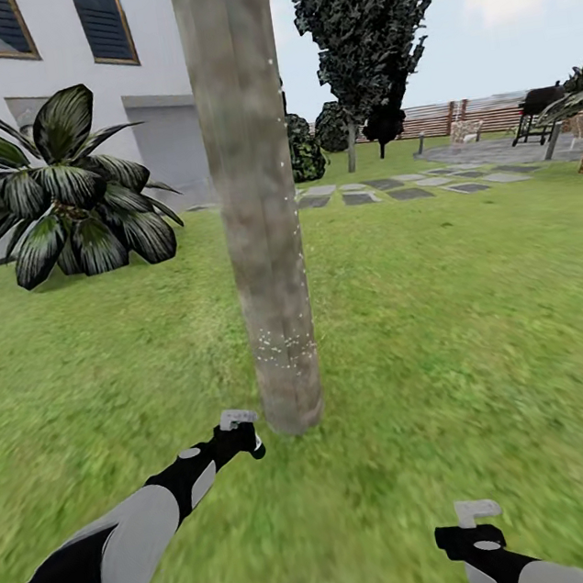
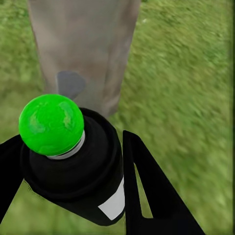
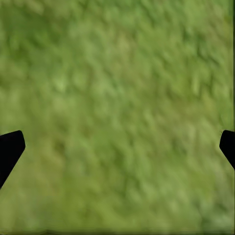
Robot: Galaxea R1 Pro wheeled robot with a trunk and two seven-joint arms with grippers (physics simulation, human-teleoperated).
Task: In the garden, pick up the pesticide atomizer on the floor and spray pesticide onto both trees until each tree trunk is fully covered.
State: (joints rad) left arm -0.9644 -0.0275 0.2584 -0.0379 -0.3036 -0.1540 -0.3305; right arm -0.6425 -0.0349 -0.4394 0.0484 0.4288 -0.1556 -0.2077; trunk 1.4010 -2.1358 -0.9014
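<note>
Left wrist view: the left gripper [image 2: 73,171] clamps the pesticide atomizer [image 2: 78,171] between its fingers [image 2: 152,196] — long axis running out along them, green-capped end aimed at the tree trunk [image 2: 83,49] just ahead. White pesticide specks [image 1: 276,349] dot the lower trunk. The right gripper [image 3: 117,147] hangs spread wide over bare grass [image 3: 117,98] — open lawn on every side.

The lawn [image 1: 445,325] is overlooked from the head camera, angled forward and down, the tree trunk [image 1: 252,195] close ahead. That trunk [image 2: 83,54] is shared by the left wrist view. Grass [image 3: 117,107], seemingly near, is faced by the right wrist camera.
</note>
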